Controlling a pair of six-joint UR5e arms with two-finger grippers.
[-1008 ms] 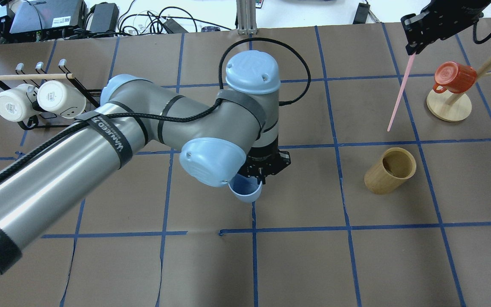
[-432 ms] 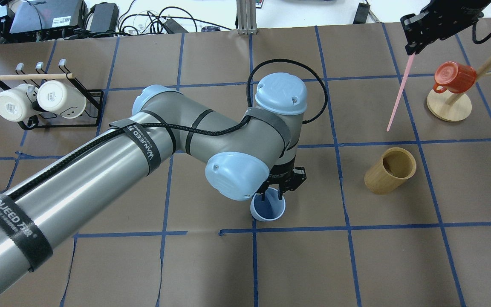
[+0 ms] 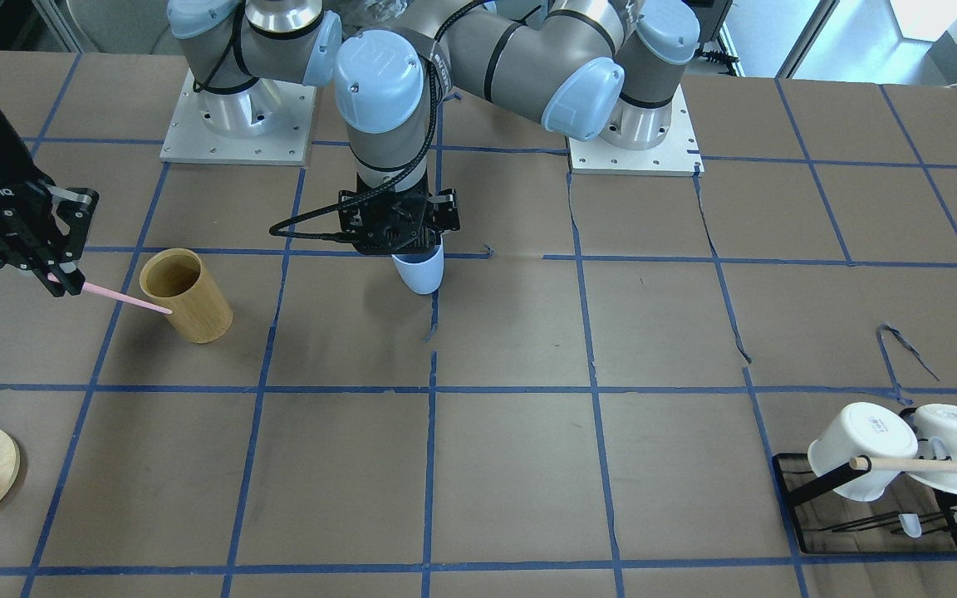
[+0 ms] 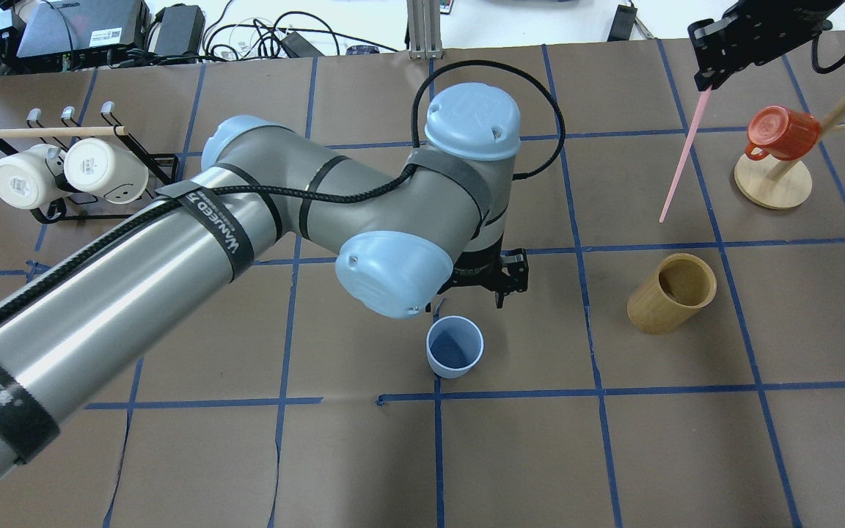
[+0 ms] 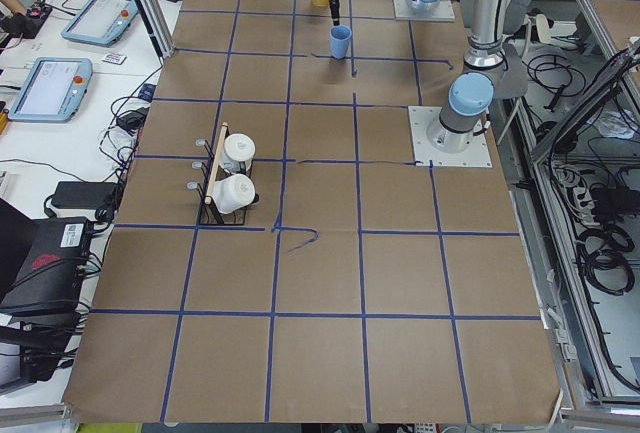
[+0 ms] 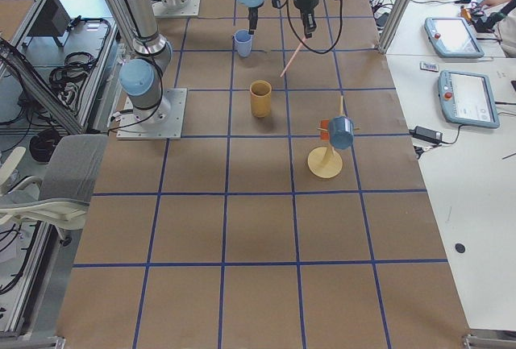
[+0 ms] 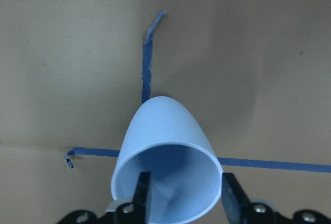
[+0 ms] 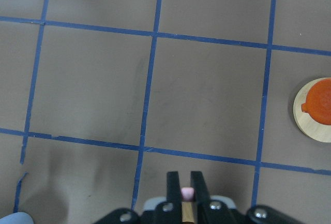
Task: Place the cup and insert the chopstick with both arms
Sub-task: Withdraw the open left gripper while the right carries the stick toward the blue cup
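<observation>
The light-blue cup (image 4: 455,346) stands upright on the brown table near a blue tape crossing. My left gripper (image 4: 470,293) hovers just above its rim, open. In the left wrist view (image 7: 186,198) one finger (image 7: 142,195) is above the cup's mouth and the other is outside its wall, neither pressing it. My right gripper (image 4: 707,84) is shut on a pale-pink chopstick (image 4: 679,158) that hangs slanted above the table, its lower tip short of the bamboo cylinder (image 4: 672,293). The right wrist view shows the stick's end between shut fingers (image 8: 187,192).
A black rack (image 4: 100,205) with two white mugs and a light-wood rod stands at the left. A red mug (image 4: 782,132) hangs on a wooden tree with a round base (image 4: 772,183) at the far right. My left arm spans the table's left half.
My left gripper carried the cup to the right, set it upright on the table, opened and rose off it. My right gripper with the chopstick shifted slightly left.
</observation>
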